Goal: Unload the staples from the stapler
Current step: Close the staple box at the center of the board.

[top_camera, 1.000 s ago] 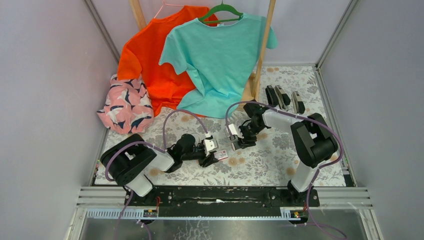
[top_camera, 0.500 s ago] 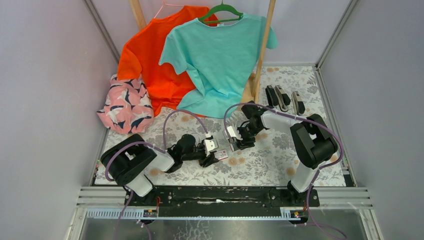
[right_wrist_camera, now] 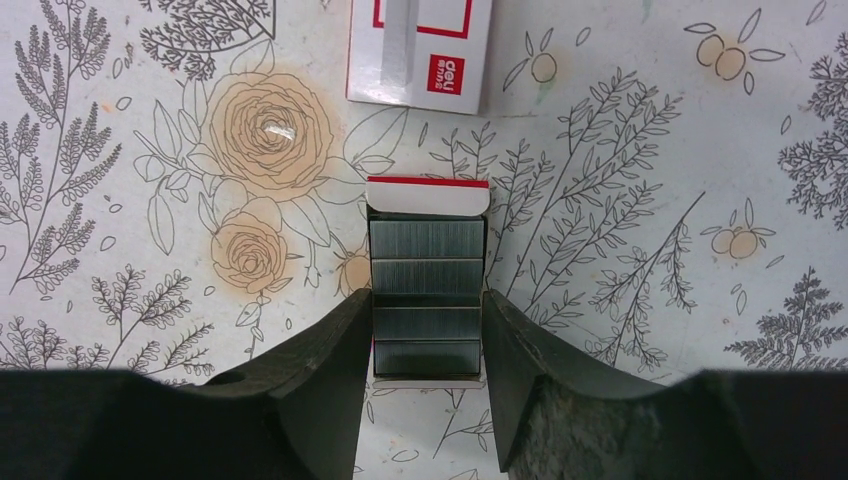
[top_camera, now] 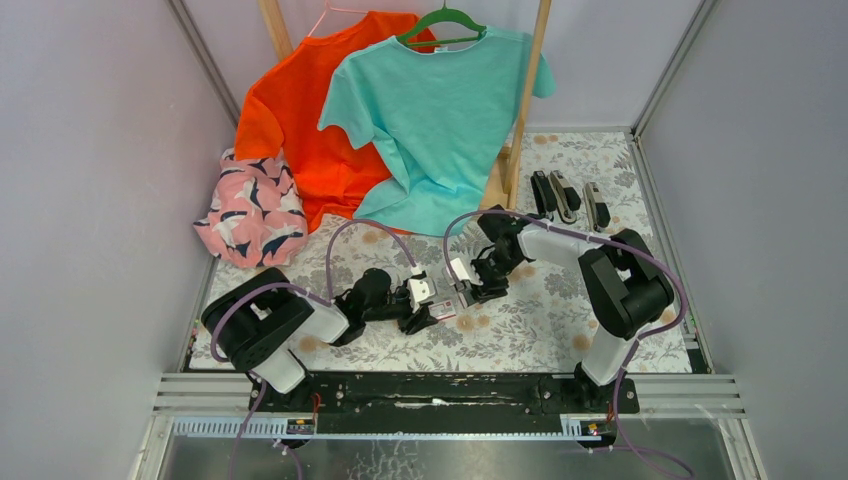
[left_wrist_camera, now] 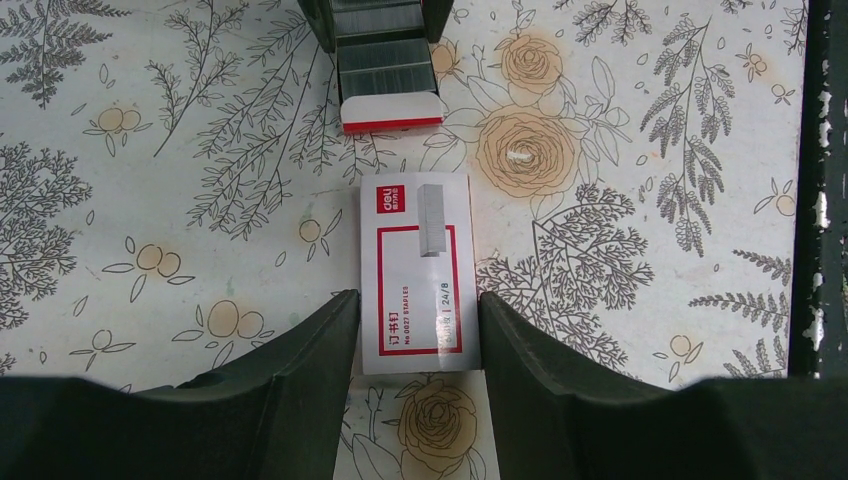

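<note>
Left gripper (left_wrist_camera: pixel 417 305) pinches the white-and-red box sleeve (left_wrist_camera: pixel 415 240) on the floral table (left_wrist_camera: pixel 620 150) — right gripper (right_wrist_camera: pixel 425 305) pinches the open tray (right_wrist_camera: pixel 428 197) of staples (right_wrist_camera: pixel 427 250) just beyond it.

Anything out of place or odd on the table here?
Yes. The box sleeve sits in the left pincer, while its tray of staples is slid out, in the right pincer. The staplers lie untouched at the table's far right.
</note>
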Tool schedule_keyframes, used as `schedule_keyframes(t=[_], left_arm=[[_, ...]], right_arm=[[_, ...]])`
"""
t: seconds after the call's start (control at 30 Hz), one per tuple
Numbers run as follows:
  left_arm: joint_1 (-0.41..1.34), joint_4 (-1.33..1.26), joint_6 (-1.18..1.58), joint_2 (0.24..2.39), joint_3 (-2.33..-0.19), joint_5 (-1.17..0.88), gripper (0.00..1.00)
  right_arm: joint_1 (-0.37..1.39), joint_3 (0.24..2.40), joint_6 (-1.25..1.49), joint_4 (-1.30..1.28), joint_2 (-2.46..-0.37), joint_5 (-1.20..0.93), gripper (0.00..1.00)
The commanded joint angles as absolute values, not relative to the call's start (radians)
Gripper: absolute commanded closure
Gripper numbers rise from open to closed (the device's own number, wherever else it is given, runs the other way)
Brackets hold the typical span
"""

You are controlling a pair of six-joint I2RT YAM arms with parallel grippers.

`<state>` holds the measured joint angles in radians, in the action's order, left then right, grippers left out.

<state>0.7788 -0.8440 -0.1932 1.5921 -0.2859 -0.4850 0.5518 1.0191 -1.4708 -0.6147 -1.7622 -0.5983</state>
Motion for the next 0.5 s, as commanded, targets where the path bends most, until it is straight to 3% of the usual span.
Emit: schedule_keyframes(t=[0.0,0.47], left_arm=[[0.787,-0.868,-0.196,1.611,-0.284,-0.455,0.45],[0.788,-0.868,-0.203,1.618,-0.285,-0.46,0.43]], right_arm=[[0.588,0.978,-1.497,-0.666,-1.767,-0.535,0.5],[0.617,0.988,-1.461,-0.666,-1.752,-0.563,0.51]])
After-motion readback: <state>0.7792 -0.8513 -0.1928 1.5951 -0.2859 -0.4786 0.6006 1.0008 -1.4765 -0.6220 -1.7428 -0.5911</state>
